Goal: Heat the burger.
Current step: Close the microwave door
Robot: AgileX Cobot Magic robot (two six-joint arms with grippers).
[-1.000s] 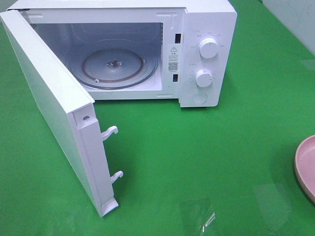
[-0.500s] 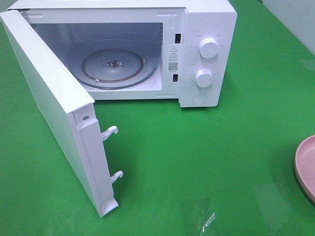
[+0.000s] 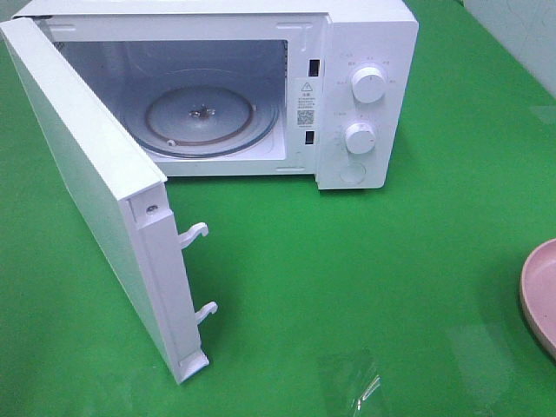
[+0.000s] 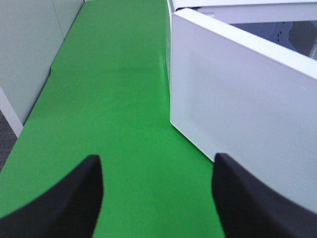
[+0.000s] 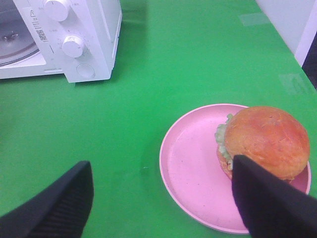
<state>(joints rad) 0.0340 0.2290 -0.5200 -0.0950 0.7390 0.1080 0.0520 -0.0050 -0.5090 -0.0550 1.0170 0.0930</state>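
The burger (image 5: 265, 139), with an orange-brown bun and green lettuce, sits on the far side of a pink plate (image 5: 190, 158) on the green table. My right gripper (image 5: 161, 203) hangs open in front of the plate with nothing between its black fingers. In the high view only the plate's rim (image 3: 540, 295) shows, at the right edge, and the burger is out of frame. The white microwave (image 3: 365, 52) stands open with its glass turntable (image 3: 204, 117) bare. My left gripper (image 4: 156, 198) is open and empty, beside the outer face of the microwave door (image 4: 237, 114).
The microwave door (image 3: 78, 165) swings out toward the front left, its two latch hooks (image 3: 198, 233) pointing right. Two knobs (image 3: 369, 84) sit on the control panel. A clear scrap (image 3: 369, 389) lies near the front edge. A grey wall panel (image 4: 25, 49) borders the table's left side.
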